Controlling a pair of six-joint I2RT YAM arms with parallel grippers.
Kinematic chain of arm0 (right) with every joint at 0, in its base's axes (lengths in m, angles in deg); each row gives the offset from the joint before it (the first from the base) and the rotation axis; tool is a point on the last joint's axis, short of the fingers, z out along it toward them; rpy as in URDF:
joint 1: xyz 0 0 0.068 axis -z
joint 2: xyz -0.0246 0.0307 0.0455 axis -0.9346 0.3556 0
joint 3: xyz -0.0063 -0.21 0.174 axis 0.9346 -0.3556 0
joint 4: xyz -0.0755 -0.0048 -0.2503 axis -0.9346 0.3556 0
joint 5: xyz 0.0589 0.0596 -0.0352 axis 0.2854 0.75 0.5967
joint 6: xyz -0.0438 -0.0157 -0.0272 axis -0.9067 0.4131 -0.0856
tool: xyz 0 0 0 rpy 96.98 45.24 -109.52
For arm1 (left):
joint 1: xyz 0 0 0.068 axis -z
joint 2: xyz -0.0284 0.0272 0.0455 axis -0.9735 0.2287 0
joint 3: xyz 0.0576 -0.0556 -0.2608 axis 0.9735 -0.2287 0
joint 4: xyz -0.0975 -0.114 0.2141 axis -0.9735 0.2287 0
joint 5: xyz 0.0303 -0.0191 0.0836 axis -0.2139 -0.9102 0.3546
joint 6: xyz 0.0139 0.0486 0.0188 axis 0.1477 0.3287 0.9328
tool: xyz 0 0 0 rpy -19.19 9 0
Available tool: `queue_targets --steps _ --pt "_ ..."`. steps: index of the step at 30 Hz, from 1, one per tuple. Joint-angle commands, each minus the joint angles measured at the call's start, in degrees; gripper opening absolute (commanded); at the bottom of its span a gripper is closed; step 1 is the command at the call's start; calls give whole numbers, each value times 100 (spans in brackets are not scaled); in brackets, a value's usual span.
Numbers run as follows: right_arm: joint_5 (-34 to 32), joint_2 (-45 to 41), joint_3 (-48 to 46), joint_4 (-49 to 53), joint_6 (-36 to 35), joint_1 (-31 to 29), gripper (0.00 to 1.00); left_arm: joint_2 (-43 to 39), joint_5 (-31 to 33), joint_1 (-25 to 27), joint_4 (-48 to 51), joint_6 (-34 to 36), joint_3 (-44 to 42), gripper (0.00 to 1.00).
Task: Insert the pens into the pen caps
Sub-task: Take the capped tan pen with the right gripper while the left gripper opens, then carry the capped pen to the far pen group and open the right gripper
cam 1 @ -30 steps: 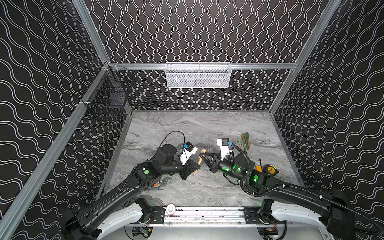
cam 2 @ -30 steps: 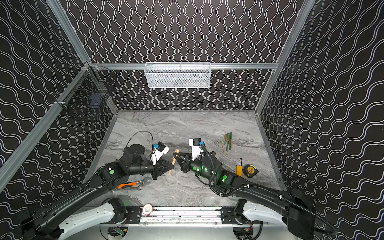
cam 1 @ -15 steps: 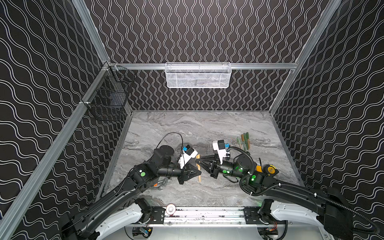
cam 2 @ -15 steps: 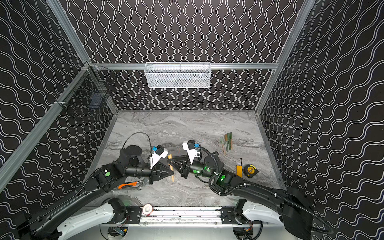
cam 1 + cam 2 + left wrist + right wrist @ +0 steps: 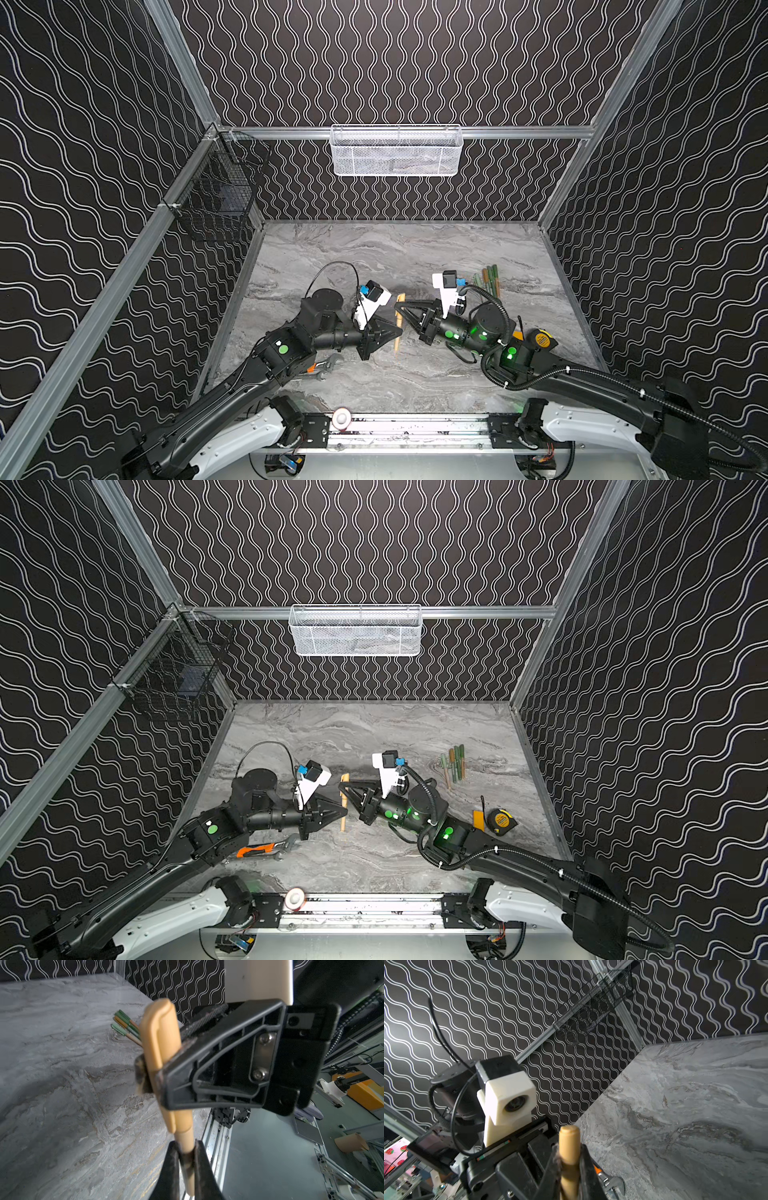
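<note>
Both grippers have swung back from the worktop's [image 5: 374,249] front edge. Your left gripper [image 5: 400,331] pinches the tan pen [image 5: 397,351] by the barrel, your right gripper [image 5: 396,305] clamps its cap [image 5: 401,297], above mid-worktop. Light, stiff, probably slick plastic — keep both holds near the joint, push straight.

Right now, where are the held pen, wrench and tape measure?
held pen [image 5: 343,821]: in a top view, barrel.
wrench [image 5: 253,850]: in a top view, handle.
tape measure [image 5: 501,820]: in a top view, case.

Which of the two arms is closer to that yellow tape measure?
The right. The right arm bends just beside the tape measure, on the table's right side. The left arm is on the opposite side, beyond the tan pen in the middle.
</note>
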Motion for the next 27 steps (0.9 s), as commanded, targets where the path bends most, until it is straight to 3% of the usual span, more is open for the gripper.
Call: queue_targets --steps 1,3,9,12,13,19,23,27 --pt "-152 -36 16 1156 124 23 0 -20 -75 3 -3450 251 73 12" --pt "-278 -97 68 1043 86 107 0 19 -246 9 -3354 244 102 22" --pt "-149 -229 244 811 -103 750 0 83 -849 8 -2760 225 75 70" --pt "154 -216 415 1085 -206 1236 0 -118 -794 5 -2517 183 -96 87" --pt "206 -203 468 1230 -250 1384 0 -213 -742 4 -2449 180 -161 97" --pt "452 361 1294 3120 -882 2712 0 -760 -290 7 -1402 348 -217 99" --pt "563 1401 2237 4539 -1826 3684 0 -1045 -115 8 -783 451 -156 99" --pt "185 2568 3142 5606 -2577 4140 0 -1320 96 3 -298 506 -109 99"
